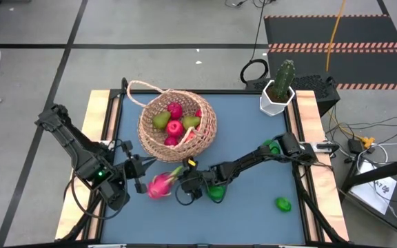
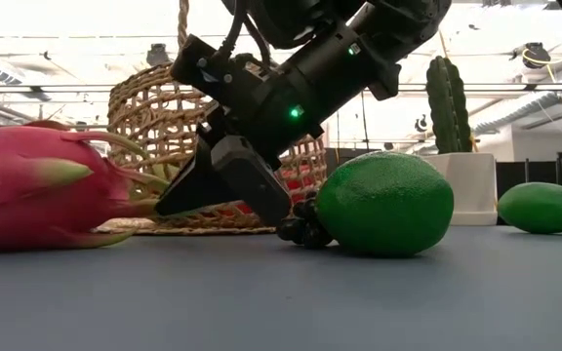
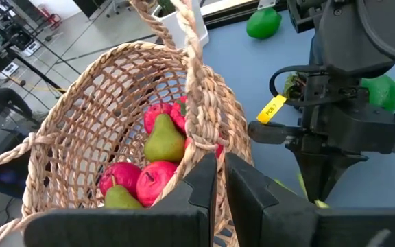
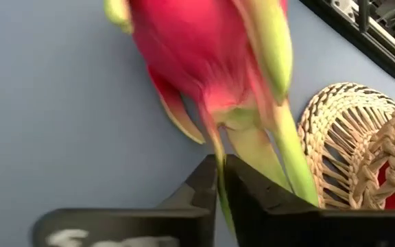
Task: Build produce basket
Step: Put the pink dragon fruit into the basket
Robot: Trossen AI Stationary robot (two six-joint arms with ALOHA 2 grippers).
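The woven basket (image 1: pixel 178 125) stands tilted at the table's back, left of the middle, with pears and red fruits (image 3: pixel 158 147) inside it. My left gripper (image 3: pixel 219 189) is shut on its near rim. A pink dragon fruit (image 1: pixel 160 184) lies on the table in front of the basket, and my right gripper (image 4: pixel 219 180) is shut on one of its green-tipped leaves. A green lime (image 2: pixel 386 203) and a dark grape bunch (image 2: pixel 301 232) lie right behind the right gripper (image 2: pixel 174 203). My left gripper pinches the basket's rim (image 3: pixel 199 147) beside the foot of the braided handle, one finger on the fruit side of the wall and one outside. The basket leans with its opening tipped toward this gripper. My right gripper pinches a thin leaf (image 4: pixel 218 165) at the dragon fruit's end between its fingertips. The fingers slant down from the table's right. The fruit lies on the table.
Two more limes lie on the right half of the table, one near the front (image 1: pixel 283 204) and one by the right arm (image 1: pixel 273 147). A white pot with a cactus (image 1: pixel 278 93) stands at the far right corner.
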